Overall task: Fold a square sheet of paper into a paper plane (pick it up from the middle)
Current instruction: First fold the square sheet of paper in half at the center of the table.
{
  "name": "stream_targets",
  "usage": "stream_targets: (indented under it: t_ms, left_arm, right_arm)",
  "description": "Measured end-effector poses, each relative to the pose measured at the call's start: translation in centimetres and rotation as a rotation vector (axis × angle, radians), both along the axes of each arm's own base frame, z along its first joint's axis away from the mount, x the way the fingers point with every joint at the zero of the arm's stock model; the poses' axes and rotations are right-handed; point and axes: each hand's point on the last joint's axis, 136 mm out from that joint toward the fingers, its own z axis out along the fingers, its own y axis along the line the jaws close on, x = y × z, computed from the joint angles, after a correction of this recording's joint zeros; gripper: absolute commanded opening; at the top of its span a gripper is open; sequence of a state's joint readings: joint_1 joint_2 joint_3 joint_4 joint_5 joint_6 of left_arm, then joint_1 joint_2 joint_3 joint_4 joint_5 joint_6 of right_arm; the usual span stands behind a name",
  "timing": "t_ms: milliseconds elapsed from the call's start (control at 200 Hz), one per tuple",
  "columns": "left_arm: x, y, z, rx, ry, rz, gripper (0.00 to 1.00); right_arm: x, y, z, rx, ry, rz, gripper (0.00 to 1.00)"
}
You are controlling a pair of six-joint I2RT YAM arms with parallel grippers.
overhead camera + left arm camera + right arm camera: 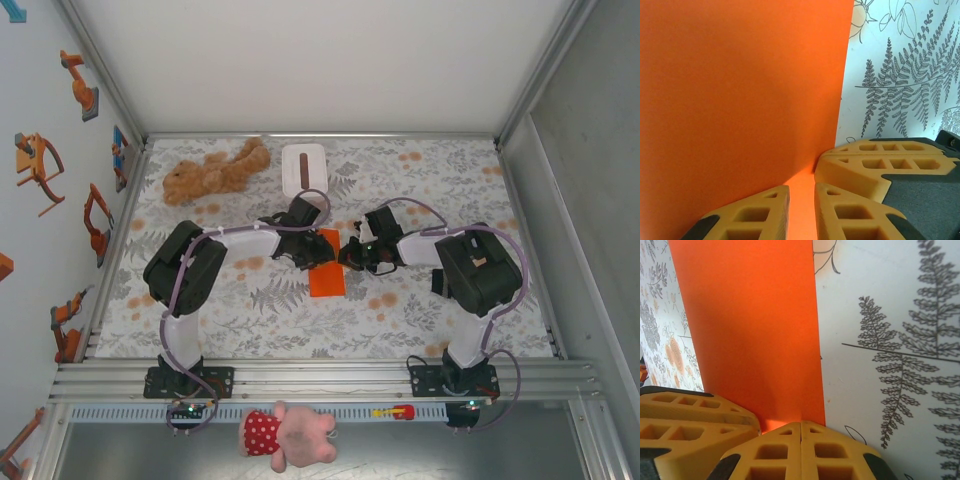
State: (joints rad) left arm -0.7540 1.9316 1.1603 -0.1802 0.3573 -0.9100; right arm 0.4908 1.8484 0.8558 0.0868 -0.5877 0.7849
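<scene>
Top view: the square sheet of paper (327, 270) lies on the bench (450, 310) on the arm side of the white tissue box (303, 168). The left jaws are at its box-side corner and the right jaws at its right edge, probably so each side can be steadied for a crease. It looks narrower than square, perhaps folded or partly lifted; I cannot tell which.

Left wrist view: the paper is matte, flat and bright orange, its straight edge crisp against the fern-printed cover. The left jaws, ochre plastic with moulded cells, stand a sliver apart with the sheet in the gap and are not visibly biting it.

Right wrist view: the right jaws are pressed fully together. The sheet's edge ends at their tips, apparently pinched there as an anchor.
</scene>
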Motion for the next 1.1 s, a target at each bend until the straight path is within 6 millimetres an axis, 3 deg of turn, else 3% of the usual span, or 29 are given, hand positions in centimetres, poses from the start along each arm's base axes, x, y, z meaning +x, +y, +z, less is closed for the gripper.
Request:
stream_targets:
  t_ms: [195, 786, 936, 1102]
  left_arm:
    - [0.1, -0.5, 0.2, -0.014, 0.006, -0.009, 0.17]
    - [-0.1, 0.7, -1.3, 0.000, 0.040, -0.042, 0.16]
    - [-0.1, 1.6, -1.3, -0.016, 0.037, -0.064, 0.17]
    - [-0.3, 3.9, -1.4, -0.017, 0.035, -0.063, 0.18]
  right_arm:
    - [0.0, 0.0, 0.0, -0.001, 0.001, 0.000, 0.00]
    - [-0.1, -0.1, -0.4, -0.041, 0.028, 0.027, 0.00]
    - [-0.2, -0.2, -0.7, -0.060, 0.039, 0.034, 0.00]
    - [-0.2, -0.3, -0.8, -0.076, 0.035, 0.037, 0.00]
